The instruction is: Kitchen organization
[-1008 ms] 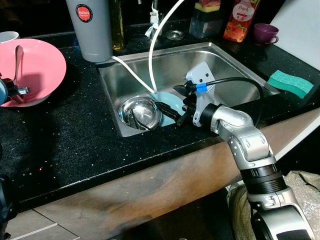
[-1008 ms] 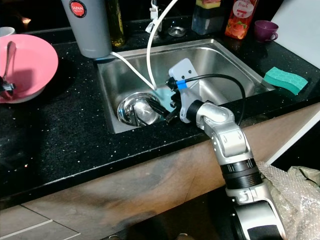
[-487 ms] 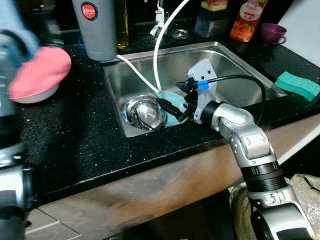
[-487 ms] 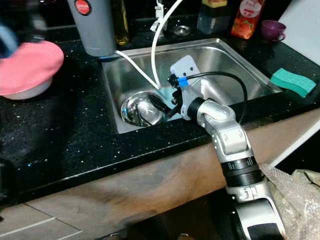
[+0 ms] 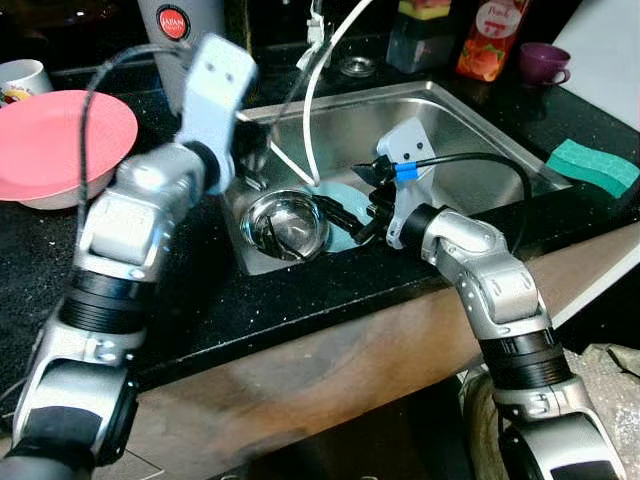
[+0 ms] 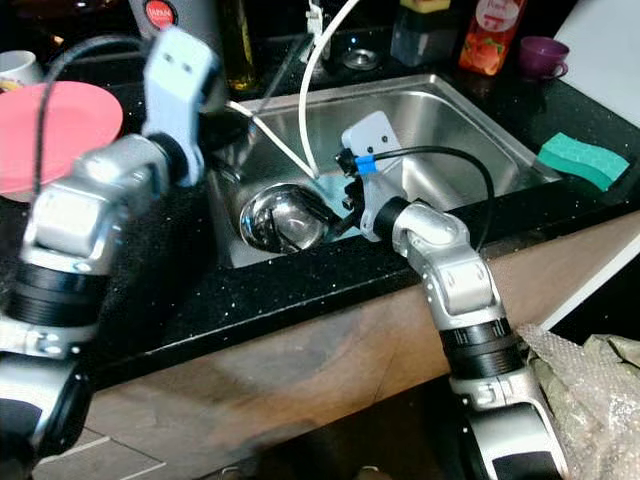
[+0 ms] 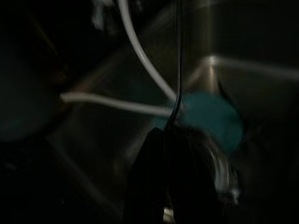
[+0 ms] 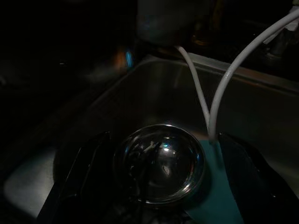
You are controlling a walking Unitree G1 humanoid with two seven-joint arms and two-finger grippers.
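Right hand (image 5: 340, 222), fingers spread empty beside the steel bowl (image 5: 286, 224) in the sink (image 5: 470, 120); left hand (image 5: 252, 160), grip unclear, has just swung in, likely to help.

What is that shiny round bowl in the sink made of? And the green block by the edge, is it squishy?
The shiny bowl looks like polished metal, probably steel: it mirrors light, as the sink walls do, though those look duller and brushed. The green block looks like a foam sponge: matte, soft-edged, no shine, so likely squishy. The pictures can't prove it.
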